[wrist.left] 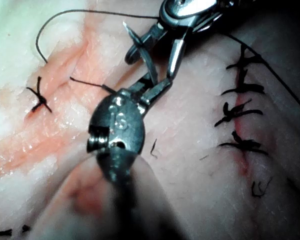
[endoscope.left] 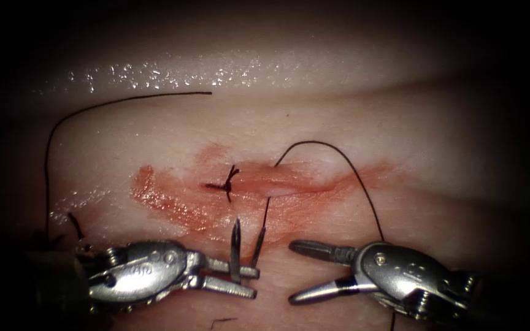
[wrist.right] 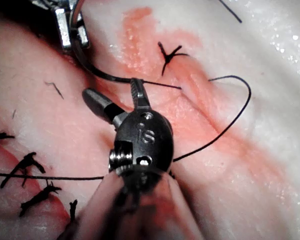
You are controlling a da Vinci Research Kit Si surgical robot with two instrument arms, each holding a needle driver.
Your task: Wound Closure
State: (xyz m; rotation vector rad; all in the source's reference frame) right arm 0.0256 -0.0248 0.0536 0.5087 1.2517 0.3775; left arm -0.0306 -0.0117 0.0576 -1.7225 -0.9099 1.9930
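My left steel needle driver (endoscope.left: 248, 281) is clamped on the curved silver needle (endoscope.left: 235, 250) mid-curve, just below the reddish cut (endoscope.left: 280, 187) in the pale tissue (endoscope.left: 400, 135), needle clear of it. My right driver (endoscope.left: 291, 273) sits beside it, jaws apart, holding nothing. Thin black thread (endoscope.left: 351, 168) loops out of the cut.

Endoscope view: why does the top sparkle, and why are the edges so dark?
Endoscope view: lamp light glints off the wet pale tissue; it fades toward the edges. The left silver tool grips the curved steel needle mid-curve, out of the tissue; the right silver tool holds nothing. Right wrist view: similar glints.
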